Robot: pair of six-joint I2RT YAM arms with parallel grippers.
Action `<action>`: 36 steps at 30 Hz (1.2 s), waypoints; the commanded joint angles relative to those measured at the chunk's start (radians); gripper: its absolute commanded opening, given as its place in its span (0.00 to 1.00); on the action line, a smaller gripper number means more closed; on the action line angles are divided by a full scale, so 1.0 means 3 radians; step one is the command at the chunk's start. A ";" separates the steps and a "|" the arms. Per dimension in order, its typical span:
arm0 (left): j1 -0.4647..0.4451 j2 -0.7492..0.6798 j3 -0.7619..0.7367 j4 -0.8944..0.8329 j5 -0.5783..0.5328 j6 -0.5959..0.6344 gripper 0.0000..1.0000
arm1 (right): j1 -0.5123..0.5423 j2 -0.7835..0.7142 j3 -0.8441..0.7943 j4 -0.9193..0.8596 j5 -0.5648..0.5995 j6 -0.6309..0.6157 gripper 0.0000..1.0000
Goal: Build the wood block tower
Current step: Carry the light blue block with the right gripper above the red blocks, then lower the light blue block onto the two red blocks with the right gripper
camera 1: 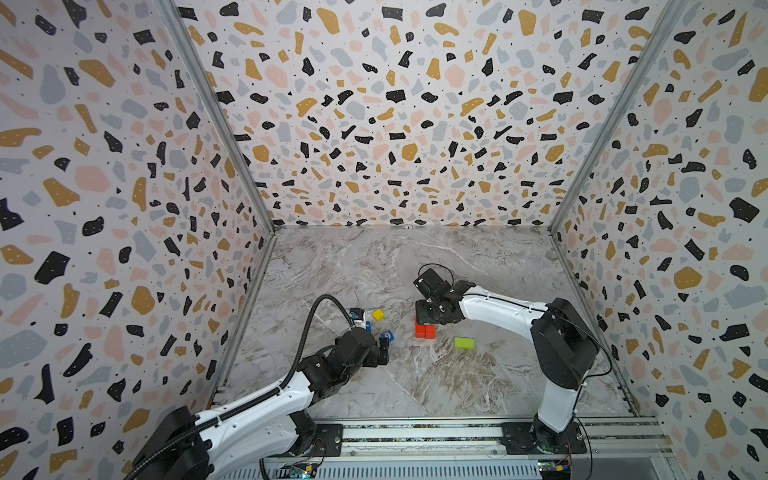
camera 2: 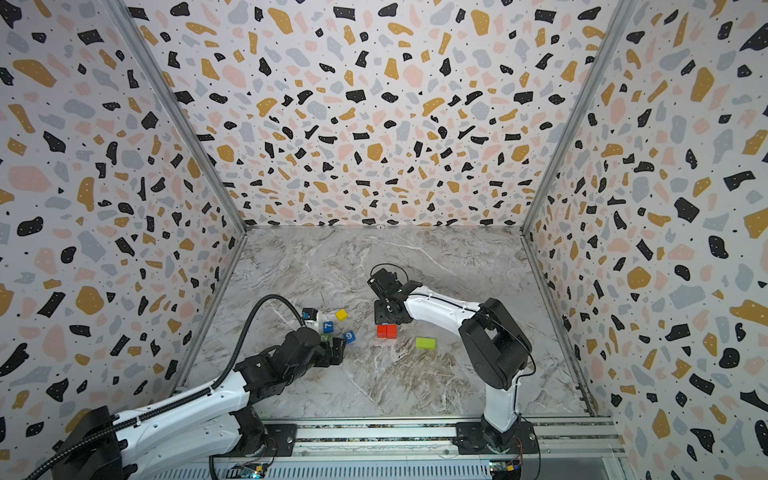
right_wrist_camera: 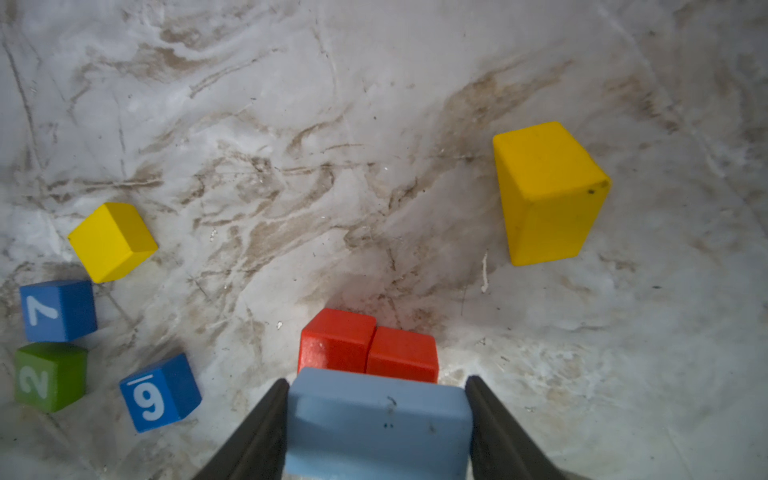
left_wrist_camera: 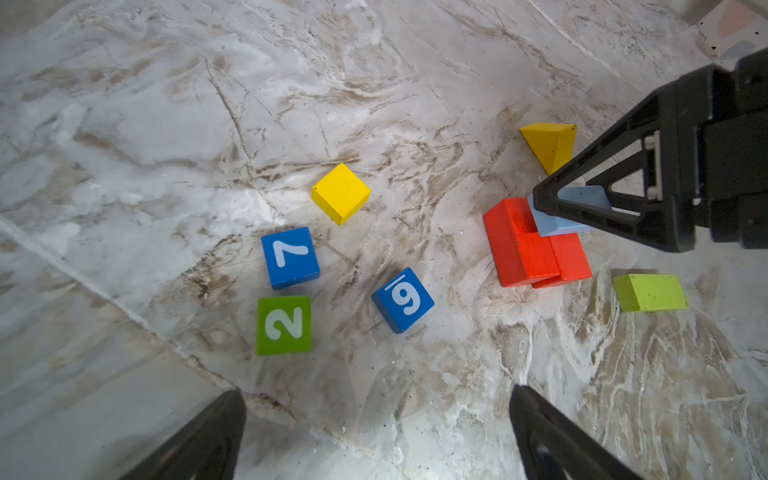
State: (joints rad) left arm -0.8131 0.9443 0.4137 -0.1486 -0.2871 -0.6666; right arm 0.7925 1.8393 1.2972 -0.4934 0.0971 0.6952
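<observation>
light blue slab point(right_wrist_camera: 378, 424) clamped in right pincer point(right_wrist_camera: 376, 381) over red bricks point(right_wrist_camera: 368, 349)

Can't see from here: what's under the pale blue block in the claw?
Two red bricks lie side by side under the light blue slab held by the right gripper. The slab hides part of them; contact cannot be told.

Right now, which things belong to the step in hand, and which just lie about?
In hand: right gripper, light blue slab, red bricks.
Lying about: yellow cube, taller yellow block, blue 7 cube, other blue cube, green 2 cube, lime slab.
</observation>
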 commanded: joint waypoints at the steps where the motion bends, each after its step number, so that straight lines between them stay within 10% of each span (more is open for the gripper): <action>1: 0.0017 -0.0044 -0.0050 0.0111 0.0031 -0.0009 1.00 | 0.0027 0.0020 0.0124 -0.0009 -0.0005 0.0055 0.41; 21: 0.0016 -0.0068 -0.0065 0.0106 0.0028 0.0008 1.00 | 0.0042 0.0126 0.0171 0.0010 -0.0045 0.0060 0.44; 36: 0.0016 -0.0054 -0.0032 0.0069 0.0001 0.0013 1.00 | 0.0045 0.0138 0.0240 -0.0071 -0.0007 -0.0006 0.69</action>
State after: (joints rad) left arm -0.8131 0.9352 0.4042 -0.1425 -0.2852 -0.6662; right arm 0.7998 1.8851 1.3327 -0.4820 0.0822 0.6987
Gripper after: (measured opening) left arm 0.999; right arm 0.684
